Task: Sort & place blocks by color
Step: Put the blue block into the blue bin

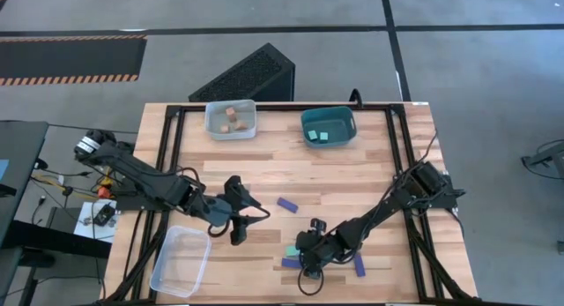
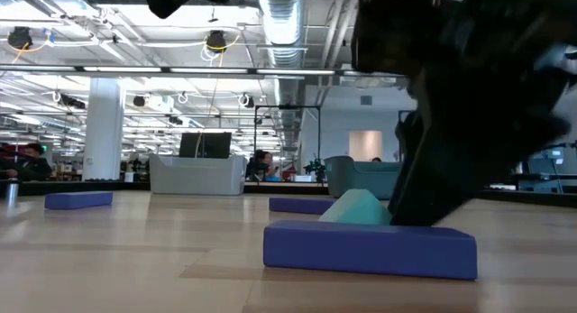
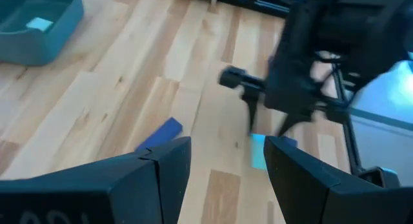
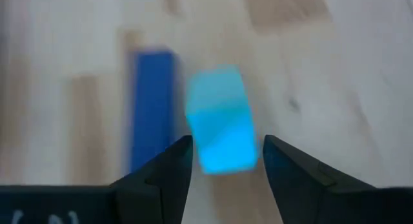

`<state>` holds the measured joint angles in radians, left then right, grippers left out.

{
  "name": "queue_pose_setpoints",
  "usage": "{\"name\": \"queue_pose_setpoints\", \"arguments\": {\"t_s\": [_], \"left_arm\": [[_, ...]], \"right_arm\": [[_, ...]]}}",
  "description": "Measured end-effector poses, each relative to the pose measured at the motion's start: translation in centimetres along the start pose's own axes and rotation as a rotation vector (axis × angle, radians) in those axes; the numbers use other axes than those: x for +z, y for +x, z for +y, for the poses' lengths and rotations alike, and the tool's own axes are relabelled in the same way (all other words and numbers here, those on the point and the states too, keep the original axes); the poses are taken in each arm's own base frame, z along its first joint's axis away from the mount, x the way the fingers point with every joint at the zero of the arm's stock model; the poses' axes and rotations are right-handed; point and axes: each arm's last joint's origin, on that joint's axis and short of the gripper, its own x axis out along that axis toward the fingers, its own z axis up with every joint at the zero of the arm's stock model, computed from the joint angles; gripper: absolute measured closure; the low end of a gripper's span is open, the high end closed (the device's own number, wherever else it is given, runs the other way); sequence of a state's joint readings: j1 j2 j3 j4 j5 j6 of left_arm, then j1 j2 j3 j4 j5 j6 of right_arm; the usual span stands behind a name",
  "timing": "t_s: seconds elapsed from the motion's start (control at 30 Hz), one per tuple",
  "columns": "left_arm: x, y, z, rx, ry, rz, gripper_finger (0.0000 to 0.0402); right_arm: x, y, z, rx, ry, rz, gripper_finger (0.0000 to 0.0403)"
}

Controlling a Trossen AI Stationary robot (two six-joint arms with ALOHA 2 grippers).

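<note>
The right gripper (image 1: 304, 264) is positioned low over the table (image 1: 370, 178) near the front edge, slightly right of centre. Its fingers (image 4: 161, 172) are spread apart, with a light teal cube (image 4: 221, 128) lying on the table just ahead of the gap between them; no contact with the cube is visible. A dark blue bar (image 4: 153, 108) lies just beside this cube, and in the low view the same bar (image 2: 370, 248) lies across the front of it. In the high view another blue bar (image 1: 359, 267) lies near the front edge to the right of the right gripper, and one more blue bar (image 1: 287, 204) lies alone near the table centre.

The left gripper (image 1: 240, 227) hovers above the table left of centre, toward the front edge. Its fingers (image 3: 161, 175) are apart and hold nothing.

Three bins stand on the table:
- A pale grey bin (image 1: 251, 130) at the back edge, left of centre, contains tan cubes (image 1: 231, 119).
- A teal bin (image 1: 351, 134) at the back edge, right of centre, contains light teal cubes (image 1: 320, 136).
- A clear bin (image 1: 167, 271) stands at the front-left corner, with no blocks seen in it.
</note>
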<state>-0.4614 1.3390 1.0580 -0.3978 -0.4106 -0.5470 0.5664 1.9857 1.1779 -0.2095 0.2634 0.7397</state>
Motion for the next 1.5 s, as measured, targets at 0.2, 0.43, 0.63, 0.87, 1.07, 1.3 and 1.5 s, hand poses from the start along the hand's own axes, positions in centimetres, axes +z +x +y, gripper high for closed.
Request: {"name": "queue_pose_setpoints", "arguments": {"t_s": [0.2, 0.43, 0.63, 0.87, 1.07, 1.3, 1.5], "left_arm": [[-0.4, 0.7, -0.4, -0.043, 0.01, 0.045, 0.022], [-0.8, 1.4, -0.7, -0.053, 0.008, 0.067, 0.022], [-0.8, 1.5, -0.7, -0.059, -0.053, 0.068, 0.022], [-0.7, 1.5, -0.8, -0.062, -0.053, 0.067, 0.022], [-0.7, 1.5, -0.7, -0.063, -0.013, 0.065, 0.022], [-0.7, 1.5, -0.7, -0.061, -0.012, 0.064, 0.022], [-0.7, 1.5, -0.7, -0.068, 0.03, 0.066, 0.0219]], "right_arm": [[-0.2, 0.4, -0.1, -0.013, 0.031, 0.0, 0.0188], [-0.1, 0.5, -0.3, -0.042, -0.042, -0.008, 0.0209], [-0.1, 0.5, -0.4, -0.075, -0.086, -0.031, 0.0223], [0.0, 0.6, -0.1, -0.057, -0.162, -0.061, 0.0216], [0.9, 0.8, -0.3, -0.035, -0.185, -0.113, 0.0185], [1.6, 1.0, -1.1, -0.044, -0.211, -0.112, 0.0164], [2.6, 1.2, -1.4, 0.061, -0.21, -0.109, 0.0173]]}}
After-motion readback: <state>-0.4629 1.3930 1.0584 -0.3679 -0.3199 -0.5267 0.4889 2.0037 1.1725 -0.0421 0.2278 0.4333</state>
